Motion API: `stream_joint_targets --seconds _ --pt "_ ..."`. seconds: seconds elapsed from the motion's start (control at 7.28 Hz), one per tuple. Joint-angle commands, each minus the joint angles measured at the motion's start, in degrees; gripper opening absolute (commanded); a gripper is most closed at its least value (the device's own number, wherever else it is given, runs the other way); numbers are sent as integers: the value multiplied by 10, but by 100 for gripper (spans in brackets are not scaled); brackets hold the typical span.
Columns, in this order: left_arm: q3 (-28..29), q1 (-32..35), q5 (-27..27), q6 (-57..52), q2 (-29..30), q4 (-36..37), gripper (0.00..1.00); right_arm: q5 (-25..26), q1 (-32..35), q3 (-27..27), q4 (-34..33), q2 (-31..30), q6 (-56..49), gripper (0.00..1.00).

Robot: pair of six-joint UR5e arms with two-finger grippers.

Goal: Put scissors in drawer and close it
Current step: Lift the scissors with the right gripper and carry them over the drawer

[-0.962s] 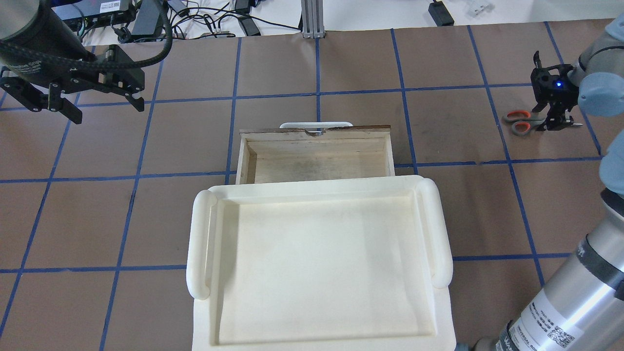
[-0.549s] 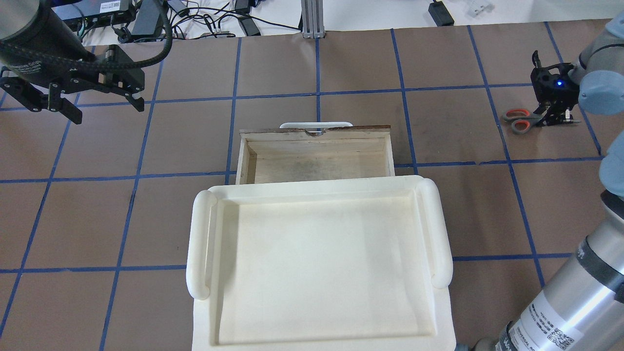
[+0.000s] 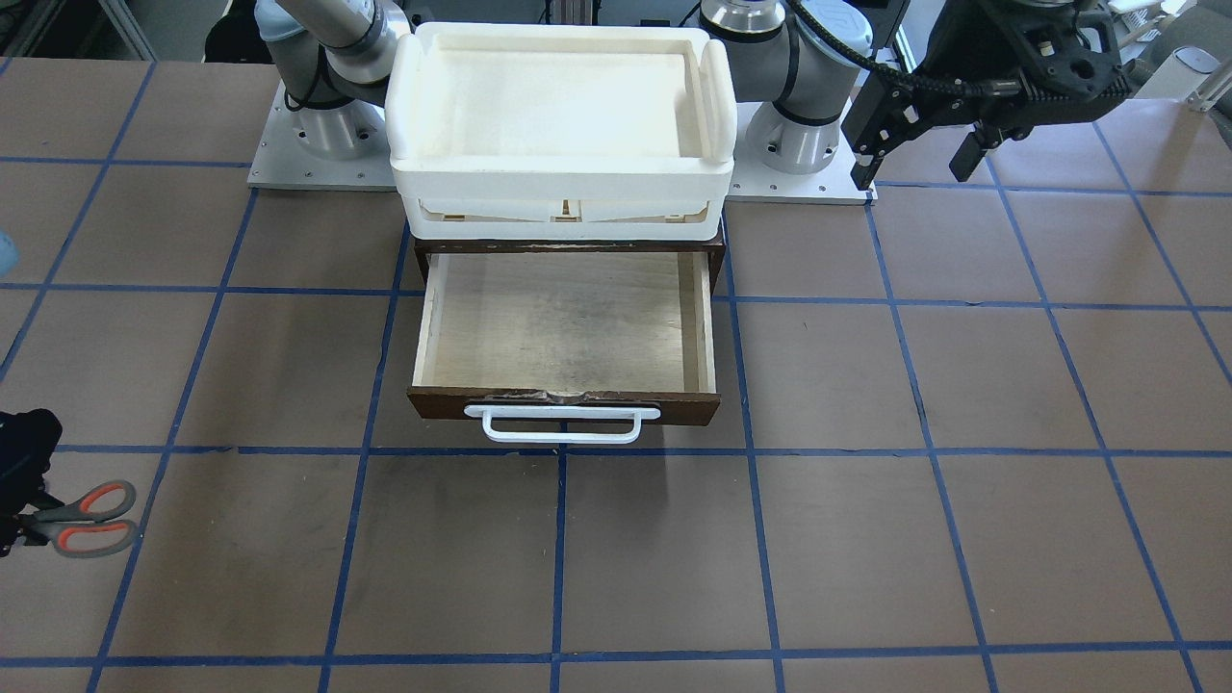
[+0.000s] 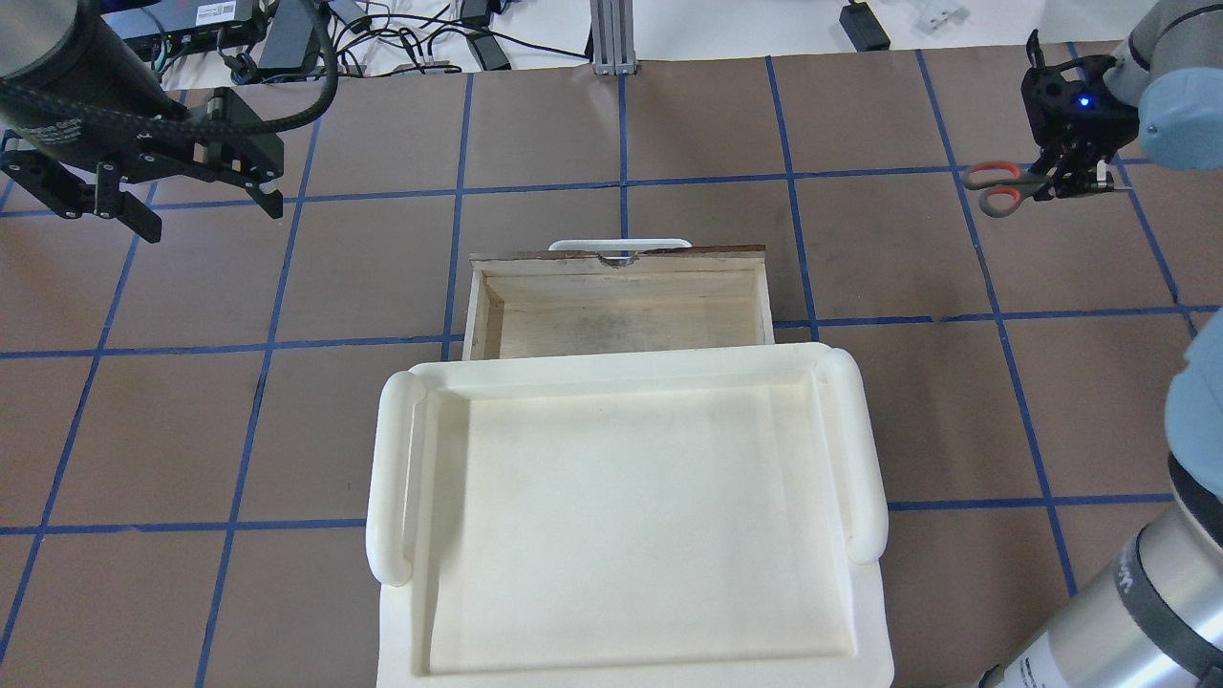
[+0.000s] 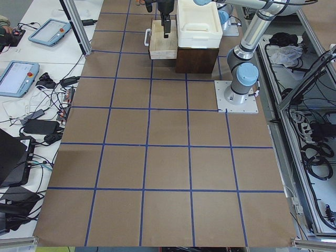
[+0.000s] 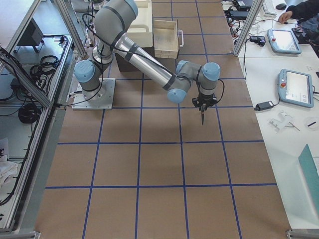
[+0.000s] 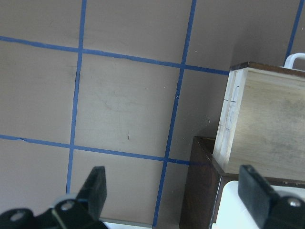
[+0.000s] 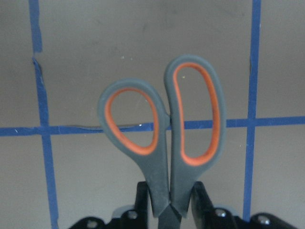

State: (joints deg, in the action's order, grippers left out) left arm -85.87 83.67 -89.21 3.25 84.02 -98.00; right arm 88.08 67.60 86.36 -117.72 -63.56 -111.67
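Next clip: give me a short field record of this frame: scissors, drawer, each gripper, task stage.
scissors: clamped just below the handles by the right gripper, far off to the drawer's side
drawer: open, empty
left gripper: open, holding nothing, on the opposite side
tray: white, empty, sits above the drawer
stage: scissors grasped, not yet in drawer

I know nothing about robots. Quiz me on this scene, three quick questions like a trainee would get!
1. True or false: the shallow wooden drawer with a white bar handle stands open and empty.
2. Which gripper clamps the small scissors with grey handles and orange-red loops: A left, B right, C neither?
3. What sits on top of the dark brown cabinet?
Key: 1 true. 2 B, the right gripper. 3 the white plastic tray.
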Motion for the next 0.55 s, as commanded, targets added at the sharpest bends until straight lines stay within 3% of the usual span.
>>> stream_joint_targets --seconds 0.0,0.41 --pt "0 -1 0 -1 0 0 100 -1 49 0 61 -59 45 0" --pt "0 -1 0 -1 0 0 100 -43 145 0 130 -136 121 0"
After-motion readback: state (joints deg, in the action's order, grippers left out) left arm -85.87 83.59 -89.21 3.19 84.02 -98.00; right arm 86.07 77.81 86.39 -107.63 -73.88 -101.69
